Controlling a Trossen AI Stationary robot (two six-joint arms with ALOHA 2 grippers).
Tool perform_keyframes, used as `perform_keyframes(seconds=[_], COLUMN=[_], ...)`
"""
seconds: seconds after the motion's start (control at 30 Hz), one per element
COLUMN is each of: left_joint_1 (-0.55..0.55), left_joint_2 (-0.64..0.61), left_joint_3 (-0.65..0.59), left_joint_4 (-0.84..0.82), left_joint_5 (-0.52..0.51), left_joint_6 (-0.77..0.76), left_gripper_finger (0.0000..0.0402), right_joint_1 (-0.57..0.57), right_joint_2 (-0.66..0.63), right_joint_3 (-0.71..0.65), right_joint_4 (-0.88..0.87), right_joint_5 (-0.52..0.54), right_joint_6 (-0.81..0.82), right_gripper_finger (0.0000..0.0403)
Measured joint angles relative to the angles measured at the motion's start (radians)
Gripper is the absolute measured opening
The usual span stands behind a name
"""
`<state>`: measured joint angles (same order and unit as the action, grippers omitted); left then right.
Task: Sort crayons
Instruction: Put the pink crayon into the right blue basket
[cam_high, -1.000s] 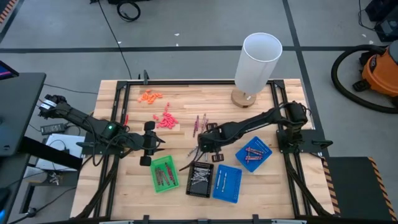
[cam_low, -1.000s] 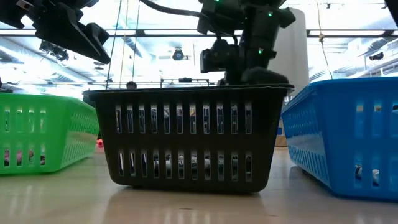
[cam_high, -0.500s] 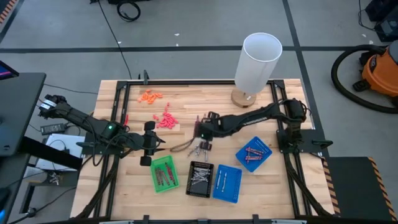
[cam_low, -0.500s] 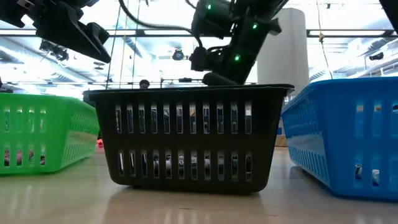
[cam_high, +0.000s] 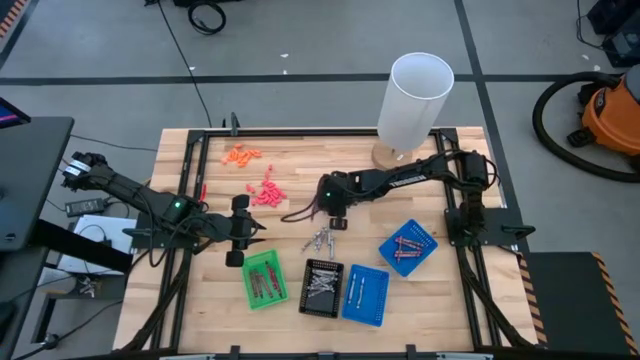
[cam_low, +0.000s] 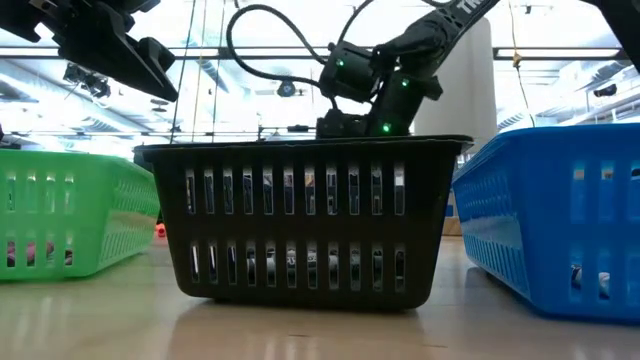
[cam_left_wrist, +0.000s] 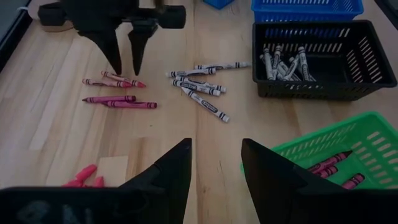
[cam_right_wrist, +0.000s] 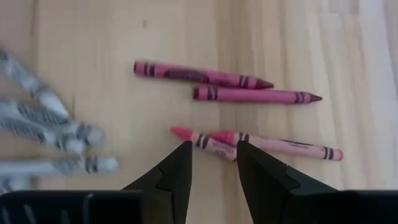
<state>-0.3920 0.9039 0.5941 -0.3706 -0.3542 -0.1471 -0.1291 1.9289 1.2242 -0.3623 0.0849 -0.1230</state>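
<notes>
Four maroon-pink crayons (cam_right_wrist: 227, 78) are lying loose on the bare desk (cam_high: 300, 160), long axes roughly parallel to each other. In the right wrist view two are sitting side by side as a pair, both tips pointing the same way, and two more (cam_right_wrist: 273, 144) are lying end-overlapped just in front of the right hand (cam_right_wrist: 211, 163), their tips pointing the same way. Right hand is hovering directly above that nearer pair, fingers spread and pointing down, grasping nothing; the crayons are lying across the line of the finger gap, not between the fingers. Left wrist view is showing the same hand (cam_left_wrist: 126, 65) from across the desk, fingertips parted just above the pink group (cam_left_wrist: 118, 99).

Several silver-grey crayons (cam_left_wrist: 202, 84) are lying in a loose fan just beside the pink ones, apart from them, axes mostly running the same way with one angled off. In the high view this grey cluster (cam_high: 320, 239) is sitting between the right hand (cam_high: 335, 205) and the black tray (cam_high: 322, 288).

Black tray is holding more grey crayons (cam_left_wrist: 283, 62); green tray (cam_high: 264, 278) is holding dark pink ones (cam_left_wrist: 333, 167). Two blue trays (cam_high: 408, 247) are sitting near the black one.

Left hand (cam_high: 240, 230) is waiting just beside the green tray, fingers (cam_left_wrist: 168, 177) spread apart, empty.
</notes>
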Motion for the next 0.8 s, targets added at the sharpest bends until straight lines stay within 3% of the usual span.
perform_keyframes(seconds=[0.2, 0.5, 0.8], left_joint_1=[0.000, 0.000, 0.000], left_joint_2=[0.000, 0.000, 0.000], left_joint_3=[0.000, 0.000, -0.001], left_joint_4=[0.000, -0.001, -0.003], left_joint_5=[0.000, 0.000, 0.000], left_joint_6=[0.000, 0.000, 0.004], left_gripper_finger=[0.0151, 0.0151, 0.0151], right_joint_1=[-0.023, -0.087, -0.088], right_joint_2=[0.000, 0.000, -0.007], right_joint_3=[-0.020, -0.101, -0.109], right_joint_4=[0.037, 0.138, 0.104], right_joint_5=[-0.007, -0.088, -0.132], right_joint_6=[-0.138, -0.144, -0.181], right_gripper_finger=[0.0133, 0.0133, 0.0130])
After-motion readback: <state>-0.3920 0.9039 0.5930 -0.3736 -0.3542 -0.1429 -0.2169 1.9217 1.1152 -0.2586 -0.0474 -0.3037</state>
